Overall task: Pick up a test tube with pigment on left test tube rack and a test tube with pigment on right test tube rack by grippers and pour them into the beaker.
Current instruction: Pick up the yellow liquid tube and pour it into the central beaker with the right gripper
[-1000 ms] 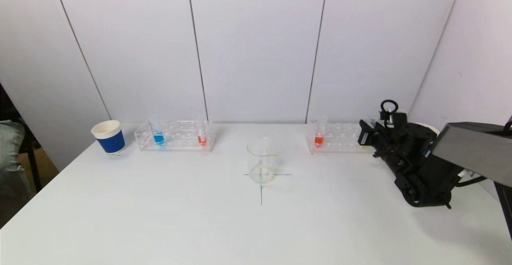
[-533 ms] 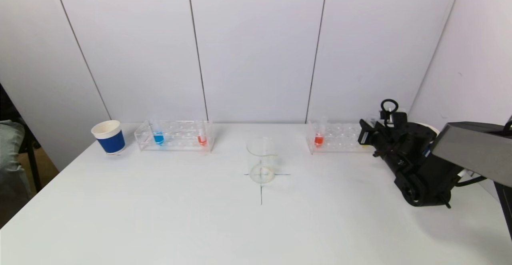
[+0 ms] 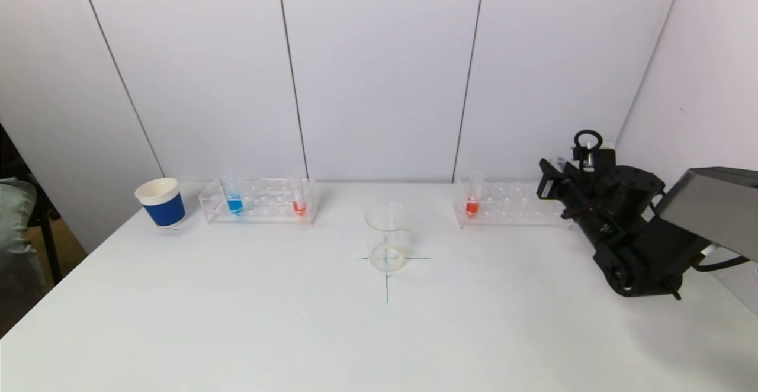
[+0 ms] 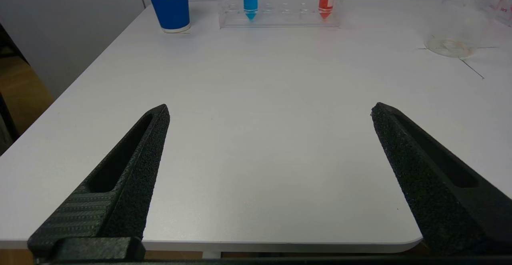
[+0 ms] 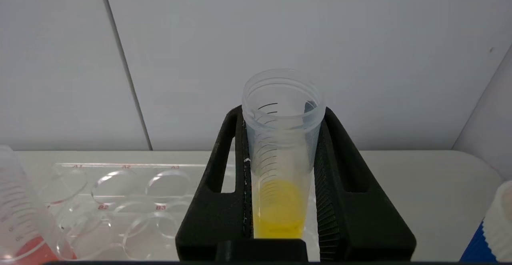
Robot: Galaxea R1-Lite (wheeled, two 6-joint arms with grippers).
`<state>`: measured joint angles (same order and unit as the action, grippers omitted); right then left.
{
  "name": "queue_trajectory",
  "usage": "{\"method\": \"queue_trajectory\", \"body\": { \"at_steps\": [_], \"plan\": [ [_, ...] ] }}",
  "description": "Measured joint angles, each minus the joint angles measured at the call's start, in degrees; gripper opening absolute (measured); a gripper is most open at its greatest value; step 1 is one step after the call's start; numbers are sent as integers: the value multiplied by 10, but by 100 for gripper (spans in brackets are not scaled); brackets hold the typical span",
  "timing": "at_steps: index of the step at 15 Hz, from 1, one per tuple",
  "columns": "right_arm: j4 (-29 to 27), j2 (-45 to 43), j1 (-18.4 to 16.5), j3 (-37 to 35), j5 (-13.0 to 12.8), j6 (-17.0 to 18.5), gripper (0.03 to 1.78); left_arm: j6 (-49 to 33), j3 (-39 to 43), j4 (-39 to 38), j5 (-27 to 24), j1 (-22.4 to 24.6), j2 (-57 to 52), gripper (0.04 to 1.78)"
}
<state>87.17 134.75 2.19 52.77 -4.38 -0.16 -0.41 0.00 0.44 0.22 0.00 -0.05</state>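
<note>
My right gripper is at the right end of the clear right rack, shut on a clear test tube with yellow pigment; its fingers press both sides of the tube. Whether the tube's tip is free of the rack is hidden. A red-pigment tube stands at that rack's left end. The left rack holds a blue tube and a red tube. The glass beaker stands mid-table on a cross mark. My left gripper is open and empty over the table's front edge.
A blue paper cup stands left of the left rack, also in the left wrist view. Another blue and white cup shows close beside my right gripper. White wall panels rise right behind the racks.
My right gripper has risen with the yellow tube in it. The racks, beaker and cup have not moved.
</note>
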Motion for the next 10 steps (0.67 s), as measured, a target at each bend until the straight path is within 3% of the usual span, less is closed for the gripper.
{"method": "queue_trajectory", "body": {
  "at_steps": [6,10],
  "plan": [
    [-7,-56,6,10,0,-21,50,0,0,0,0,0,0,176],
    [-78,-115,20,31,-1,-22,50,0,0,0,0,0,0,176]
  ]
}}
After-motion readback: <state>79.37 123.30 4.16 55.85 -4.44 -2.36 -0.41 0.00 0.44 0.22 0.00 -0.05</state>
